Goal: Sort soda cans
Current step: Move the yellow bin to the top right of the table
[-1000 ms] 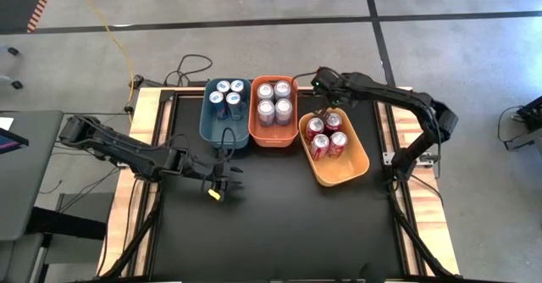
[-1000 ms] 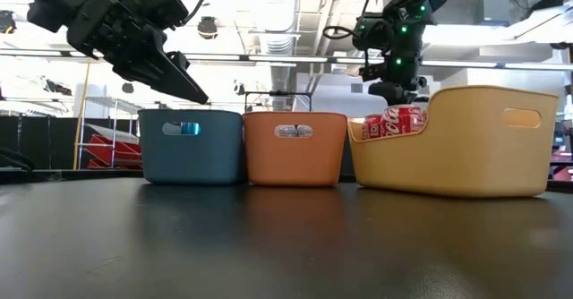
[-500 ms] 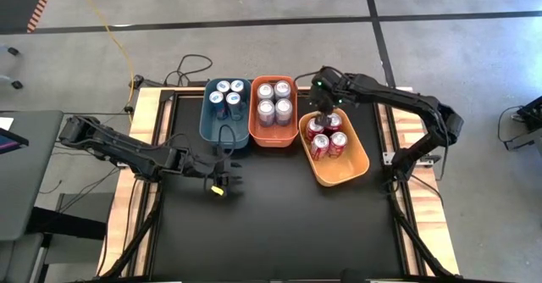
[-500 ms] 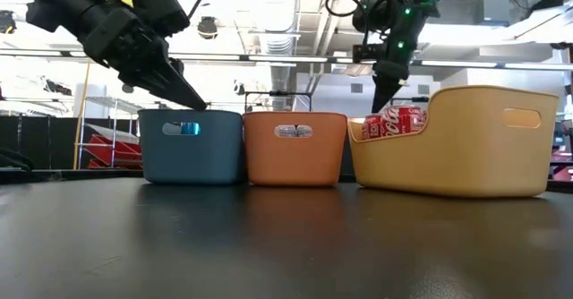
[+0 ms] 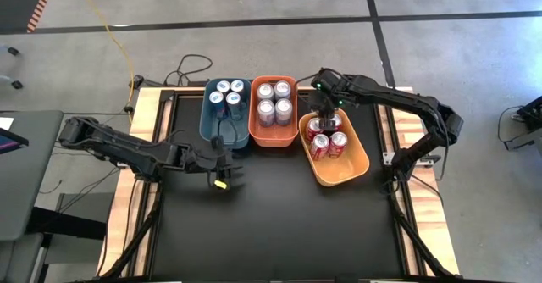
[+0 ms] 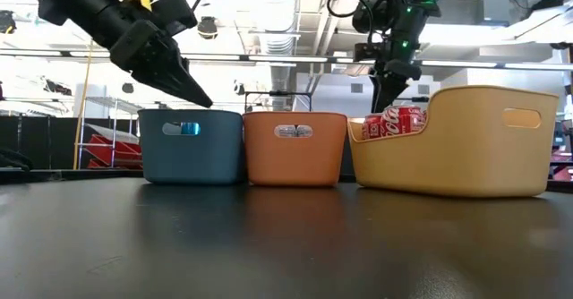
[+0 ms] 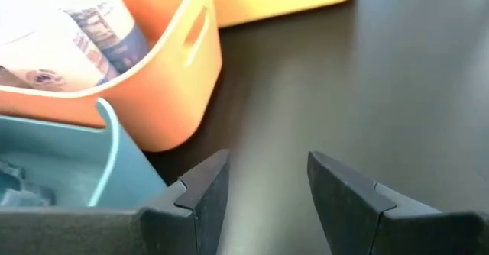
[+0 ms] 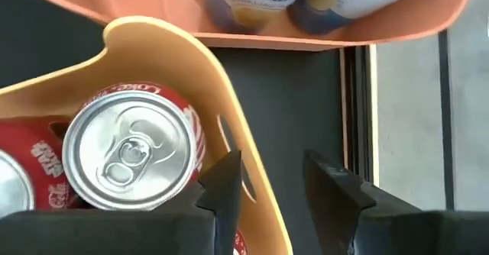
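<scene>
Since a second ago, the right gripper (image 5: 322, 118) has moved down, fingers apart and empty above the red soda cans (image 5: 326, 136) in the yellow bin (image 5: 356, 169) at 2 o'clock on the table (image 5: 271, 232). Best to close on the bin's wall between the fingers and shift the bin straight beside the orange one. Silver cans (image 5: 273, 101) fill the orange bin (image 5: 295, 136); blue cans (image 5: 227, 97) the blue bin (image 5: 206, 122). At 9 o'clock, the left gripper (image 5: 223, 180) waits, fingers apart.
</scene>
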Available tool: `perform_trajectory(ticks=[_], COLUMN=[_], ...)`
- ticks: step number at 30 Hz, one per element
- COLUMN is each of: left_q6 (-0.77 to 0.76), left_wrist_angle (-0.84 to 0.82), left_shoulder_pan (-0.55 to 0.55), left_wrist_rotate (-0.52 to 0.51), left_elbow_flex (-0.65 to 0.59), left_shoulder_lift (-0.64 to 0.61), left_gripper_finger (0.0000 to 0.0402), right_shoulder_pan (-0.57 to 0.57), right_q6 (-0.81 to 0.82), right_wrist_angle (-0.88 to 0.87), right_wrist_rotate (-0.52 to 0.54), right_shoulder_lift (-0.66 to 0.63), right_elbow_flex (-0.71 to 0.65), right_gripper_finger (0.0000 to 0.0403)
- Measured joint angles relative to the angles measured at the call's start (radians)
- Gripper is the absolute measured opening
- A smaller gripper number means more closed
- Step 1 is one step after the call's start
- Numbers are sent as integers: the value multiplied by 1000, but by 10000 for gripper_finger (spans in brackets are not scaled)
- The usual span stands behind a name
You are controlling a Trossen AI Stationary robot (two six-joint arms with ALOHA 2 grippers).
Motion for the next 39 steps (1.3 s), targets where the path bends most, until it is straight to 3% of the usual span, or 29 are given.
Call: perform_trajectory(ticks=[4, 13, 21, 29, 39], left_q6=[12, 12, 6, 5, 15], left_wrist_angle=[0, -2, -17, -23, -31], left_shoulder_pan=[20, 47, 64, 79, 80], left_wrist_rotate=[0, 1, 1, 1, 1], left_elbow_flex=[8, 8, 8, 8, 9], left_shoulder_lift=[0, 0, 0, 0, 0], left_gripper_finger=[173, 173, 173, 173, 173], right_shoulder_pan=[0, -1, -25, -117, -199], right_q6=[-30, -27, -30, 44, -81], right_wrist_angle=[4, 44, 68, 119, 283], right_wrist_rotate=[-59, -62, -70, -64, -52], right_shoulder_lift=[11, 107, 127, 130, 132], right_elbow_flex=[0, 0, 0, 24, 34], right_gripper_finger=[147, 119, 12, 4, 2])
